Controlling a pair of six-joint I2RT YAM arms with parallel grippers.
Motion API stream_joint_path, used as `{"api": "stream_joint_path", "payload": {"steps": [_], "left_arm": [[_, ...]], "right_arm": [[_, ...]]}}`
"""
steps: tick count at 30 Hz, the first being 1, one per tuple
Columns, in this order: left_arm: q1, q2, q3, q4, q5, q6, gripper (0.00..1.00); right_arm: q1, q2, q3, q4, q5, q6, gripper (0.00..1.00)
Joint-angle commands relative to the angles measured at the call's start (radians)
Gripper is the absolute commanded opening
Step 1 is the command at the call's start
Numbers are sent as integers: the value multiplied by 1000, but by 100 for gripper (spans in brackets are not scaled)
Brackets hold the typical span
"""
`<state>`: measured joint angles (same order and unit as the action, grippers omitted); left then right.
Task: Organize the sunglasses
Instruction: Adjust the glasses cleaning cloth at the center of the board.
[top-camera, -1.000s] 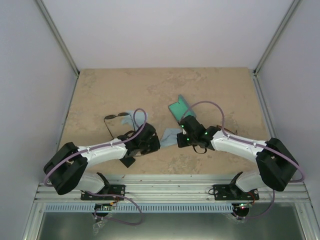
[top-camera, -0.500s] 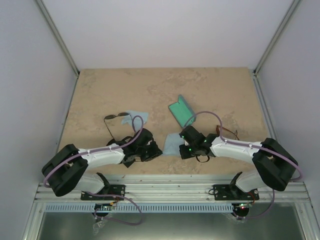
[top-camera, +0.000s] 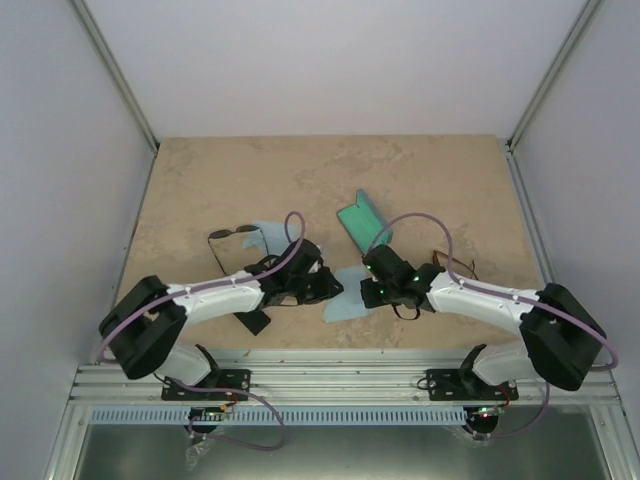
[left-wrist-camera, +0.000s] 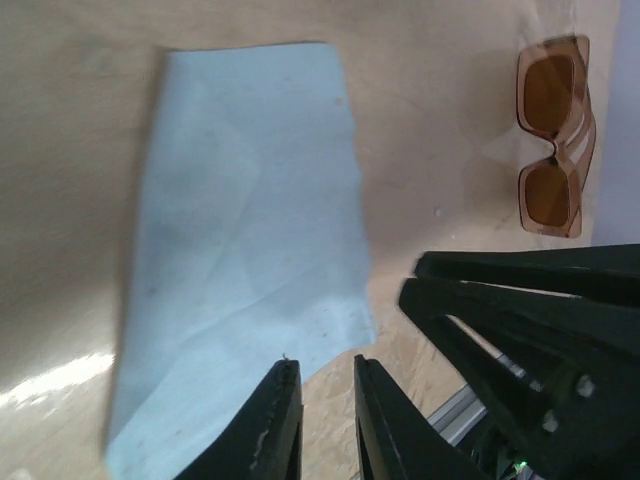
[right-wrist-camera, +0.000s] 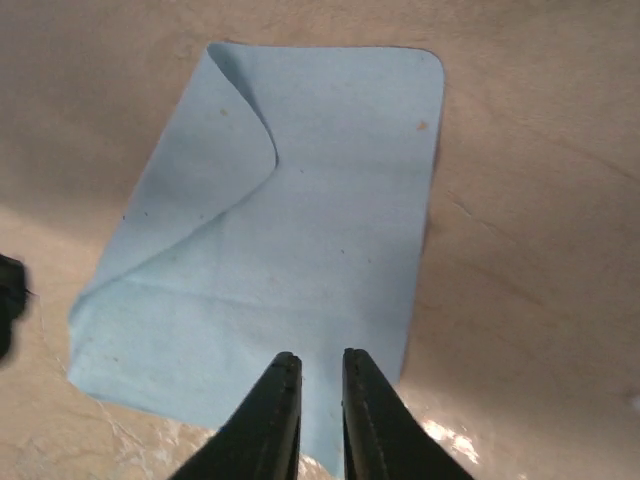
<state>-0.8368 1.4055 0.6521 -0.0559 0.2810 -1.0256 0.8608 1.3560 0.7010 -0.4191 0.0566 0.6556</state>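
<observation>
A brown sunglasses pair (left-wrist-camera: 553, 135) lies lenses-up on the table, far right in the left wrist view; from above only its thin arms (top-camera: 462, 268) show, behind the right arm. The black sunglasses (top-camera: 228, 236) lie at the left. A light-blue cloth (top-camera: 343, 303) lies flat between both grippers. My left gripper (left-wrist-camera: 327, 400) hovers at that cloth's (left-wrist-camera: 240, 230) corner, jaws a narrow gap apart, nothing between them. My right gripper (right-wrist-camera: 320, 390) stands over the cloth's (right-wrist-camera: 270, 230) near edge, also slightly open and empty. One cloth corner is folded over.
An open teal case (top-camera: 362, 222) stands behind the right gripper. A second light-blue cloth (top-camera: 268, 233) lies beside the black sunglasses. A black case (top-camera: 256, 321) lies near the front edge under the left arm. The two grippers are close together mid-table.
Both grippers, shut a second ago, have parted their jaws a little. The left gripper has swung right towards the middle. The cloth now lies nearer the front edge.
</observation>
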Motion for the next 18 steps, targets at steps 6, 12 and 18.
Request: {"api": "stream_joint_path", "payload": {"steps": [6,12,18], "left_arm": [[-33,236,131,53,60,65,12],[-33,294,133,23,-12,65,12],[-33,260,139,-129,-231,40,12]], "right_arm": [[-37,109,-39,195,-104,22,6],[-51,133,-105,227,-135,39,3],[-54,152,-132,199,-103,51,3]]}}
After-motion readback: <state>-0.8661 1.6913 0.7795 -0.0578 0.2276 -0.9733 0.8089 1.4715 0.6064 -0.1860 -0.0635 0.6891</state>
